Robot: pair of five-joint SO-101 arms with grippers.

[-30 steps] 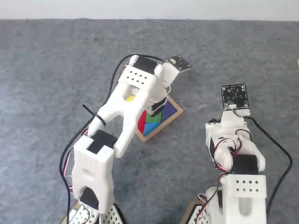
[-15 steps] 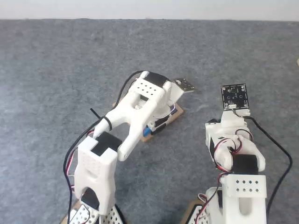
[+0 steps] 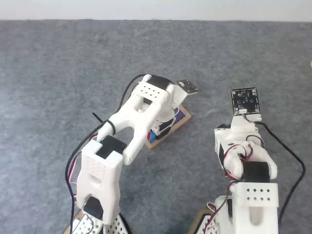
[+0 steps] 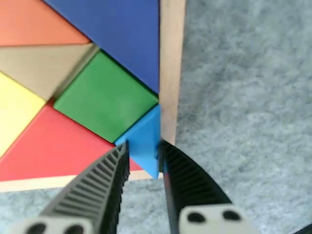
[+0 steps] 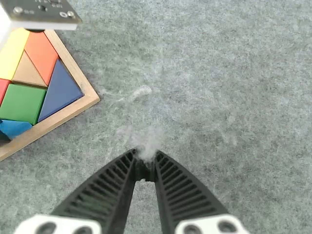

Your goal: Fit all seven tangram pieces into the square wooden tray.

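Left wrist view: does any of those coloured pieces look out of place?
Yes, the light blue triangle. It sits in the corner of the tray, pinched by the left end effector, and its tip overlaps the wooden rim, so it seems not fully seated. The other pieces look flush.

Left arm (image 3: 139,114) over wooden tray (image 3: 179,123), right arm (image 3: 243,161) apart

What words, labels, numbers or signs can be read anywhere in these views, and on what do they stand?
None can be read.
Camera board on the right arm's wrist: tiny marks, too small to read.
Circuit board above the wooden tray: small marks, blurred.
Tangram pieces, including the light blue triangle in the left gripper: plain faces, no print.
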